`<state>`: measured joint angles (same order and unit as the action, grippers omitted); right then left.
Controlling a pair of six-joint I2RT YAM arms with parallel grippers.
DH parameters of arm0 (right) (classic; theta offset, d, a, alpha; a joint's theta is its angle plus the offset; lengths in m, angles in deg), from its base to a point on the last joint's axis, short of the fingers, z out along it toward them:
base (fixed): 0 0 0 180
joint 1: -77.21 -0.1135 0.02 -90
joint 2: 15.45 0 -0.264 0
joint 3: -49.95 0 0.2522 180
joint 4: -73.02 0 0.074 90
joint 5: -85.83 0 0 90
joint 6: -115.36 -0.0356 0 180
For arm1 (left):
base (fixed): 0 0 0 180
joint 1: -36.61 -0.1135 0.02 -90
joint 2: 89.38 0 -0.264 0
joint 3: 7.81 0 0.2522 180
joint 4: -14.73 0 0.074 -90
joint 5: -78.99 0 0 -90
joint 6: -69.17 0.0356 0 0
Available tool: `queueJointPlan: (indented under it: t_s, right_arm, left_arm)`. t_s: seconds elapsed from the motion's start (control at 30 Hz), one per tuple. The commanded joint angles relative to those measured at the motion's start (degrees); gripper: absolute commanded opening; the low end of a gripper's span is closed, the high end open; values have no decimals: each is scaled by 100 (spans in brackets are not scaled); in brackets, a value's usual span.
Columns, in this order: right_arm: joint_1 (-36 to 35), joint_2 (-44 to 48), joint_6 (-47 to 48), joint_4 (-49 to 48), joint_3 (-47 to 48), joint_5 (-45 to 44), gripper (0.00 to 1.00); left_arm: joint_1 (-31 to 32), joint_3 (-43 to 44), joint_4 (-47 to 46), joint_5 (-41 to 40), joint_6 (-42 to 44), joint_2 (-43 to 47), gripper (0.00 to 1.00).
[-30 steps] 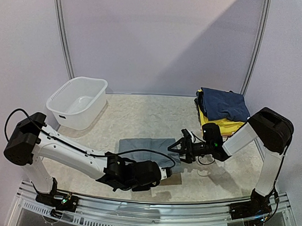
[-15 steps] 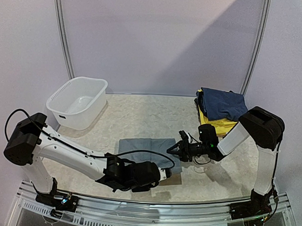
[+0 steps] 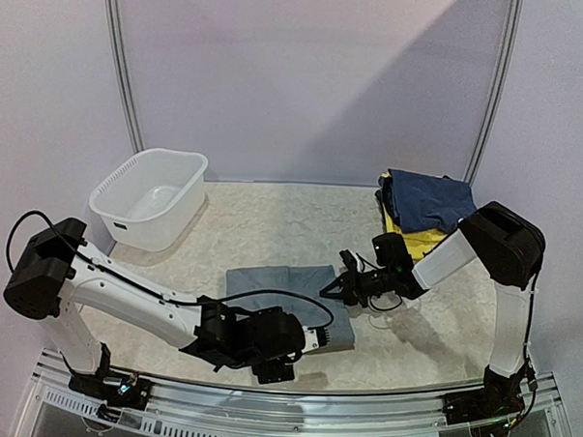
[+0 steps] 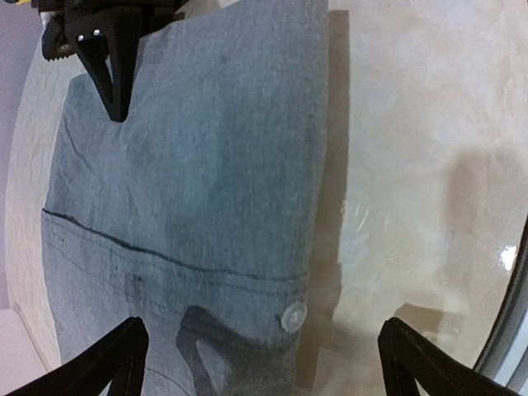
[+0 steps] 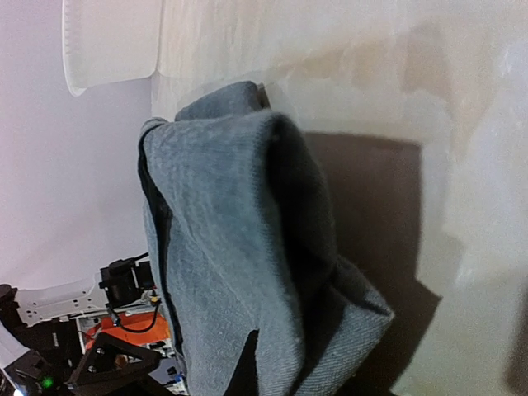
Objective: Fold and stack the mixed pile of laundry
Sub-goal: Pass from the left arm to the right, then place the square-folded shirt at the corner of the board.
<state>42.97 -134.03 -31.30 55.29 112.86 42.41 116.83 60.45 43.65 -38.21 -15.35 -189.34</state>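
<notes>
Folded grey trousers (image 3: 284, 288) lie flat on the table in front of both arms; in the left wrist view they show seams and a white button (image 4: 293, 316). My left gripper (image 3: 310, 343) hovers over their near edge, open wide, with one fingertip (image 4: 115, 359) over the cloth and the other over bare table. My right gripper (image 3: 339, 288) is shut on the trousers' far right corner, and in its own view the grey cloth (image 5: 239, 247) bulges up round a dark fingertip (image 5: 247, 367). A navy garment (image 3: 426, 200) lies on yellow clothes (image 3: 428, 244) at the back right.
A white plastic basin (image 3: 149, 198) stands at the back left. The table's metal front rail (image 3: 293, 412) runs just below the left wrist. Pale lavender walls close off the back and sides.
My left gripper has opened and let go of the trousers' near edge. My right gripper has moved in to the left and shut on their far right corner.
</notes>
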Motion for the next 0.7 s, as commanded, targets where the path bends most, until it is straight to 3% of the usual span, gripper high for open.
queueJointPlan:
  t_s: [0.0,0.4,0.67]
  right_arm:
    - [-33,301,887,1656,423,-545,0]
    - [15,789,2605,4556,1927,-2248,0]
    - [35,837,3429,5485,2813,-3381,0]
  left_arm:
    - [-159,-324,-254,140,-227,606,100]
    - [-640,-1051,-749,-154,-835,1739,100]
    - [-848,-1269,-826,-377,-1190,2093,99]
